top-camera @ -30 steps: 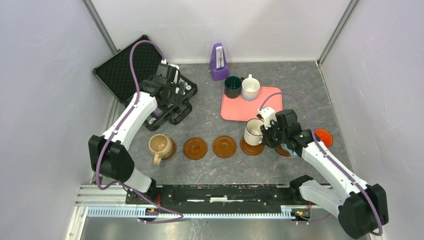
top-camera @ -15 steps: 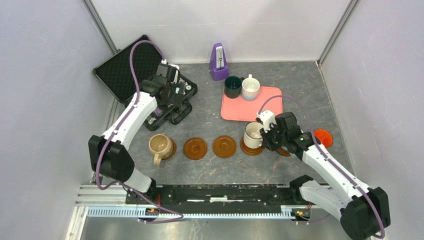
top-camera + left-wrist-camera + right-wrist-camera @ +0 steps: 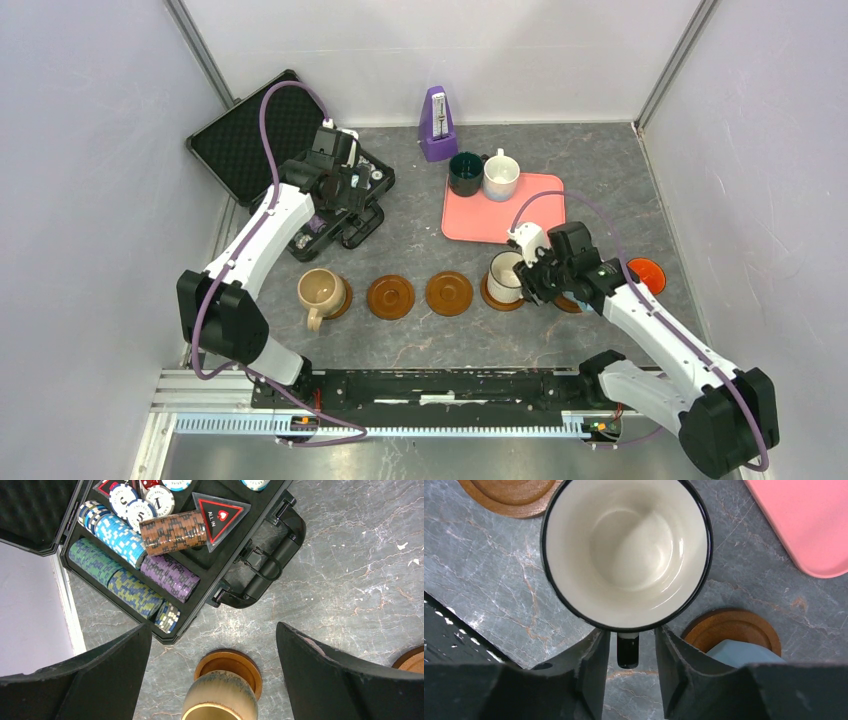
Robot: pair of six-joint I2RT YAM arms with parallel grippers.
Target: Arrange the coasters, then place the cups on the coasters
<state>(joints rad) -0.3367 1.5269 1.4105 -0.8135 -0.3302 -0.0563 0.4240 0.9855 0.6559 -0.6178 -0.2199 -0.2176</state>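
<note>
Left gripper [image 3: 345, 200]: released, its fingers [image 3: 100, 675] spread wide. It hangs over the near edge of the poker chip case and touches nothing.
Poker chip case [image 3: 240, 140]: open at the far left of the table [image 3: 600, 170], lid laid back. Rows of striped chips [image 3: 125, 535] fill its compartments.
Tan mug [image 3: 322, 291]: upright on the first coaster [image 3: 227, 660], at the left end of the row, with its handle toward the near edge.
Second coaster [image 3: 390, 297]: bare, just right of the tan mug.
Third coaster [image 3: 449, 293]: bare, next in the row.
Metronome [image 3: 437, 125]: purple, against the back wall, behind the tray's left corner.
Pink tray [image 3: 520, 225]: behind the row. The dark green mug [image 3: 465, 173] and the white mug [image 3: 501, 175] stand side by side at its far edge.
Cream-white mug [image 3: 626, 550]: upright and empty, with a dark rim, on the fourth coaster [image 3: 495, 302]. Its handle points at the right gripper.
Right gripper [image 3: 629, 632]: slightly parted, one finger on each side of the handle. A thin gap shows on both sides, so the handle is between the fingers but not pinched.
Light blue mug [image 3: 736, 652]: on the fifth coaster [image 3: 731, 630], just right of the cream-white mug and partly under the right arm.
Orange mug [image 3: 647, 272]: at the right end of the row. Whether a coaster lies beneath it cannot be told.
</note>
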